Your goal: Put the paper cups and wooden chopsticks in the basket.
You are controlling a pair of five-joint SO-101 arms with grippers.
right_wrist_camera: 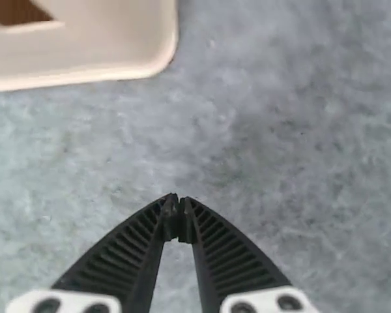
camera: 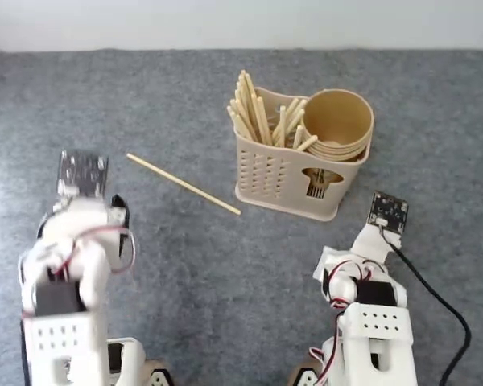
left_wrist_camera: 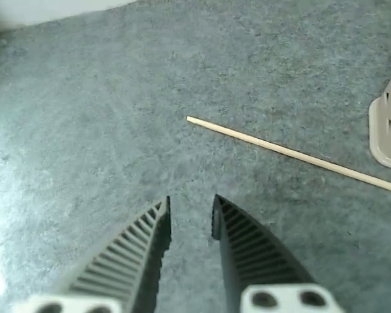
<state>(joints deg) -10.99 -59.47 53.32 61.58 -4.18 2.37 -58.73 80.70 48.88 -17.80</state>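
A beige perforated basket [camera: 286, 181] stands at the back centre, holding several wooden chopsticks [camera: 262, 117] and stacked paper cups [camera: 338, 121]. One loose wooden chopstick [camera: 183, 184] lies on the grey carpet to the basket's left; it shows too in the left wrist view [left_wrist_camera: 290, 154], with the basket's corner [left_wrist_camera: 388, 130] beyond its far end. My left gripper [left_wrist_camera: 190, 208] hovers open and empty over bare carpet, short of that chopstick. My right gripper [right_wrist_camera: 176, 203] is shut on nothing, just in front of the basket's base [right_wrist_camera: 85, 45].
Grey carpet covers the whole table. The left arm [camera: 68, 257] sits at the front left and the right arm [camera: 366, 297] at the front right, with a black cable [camera: 435, 297] trailing beside it. A pale wall edges the back.
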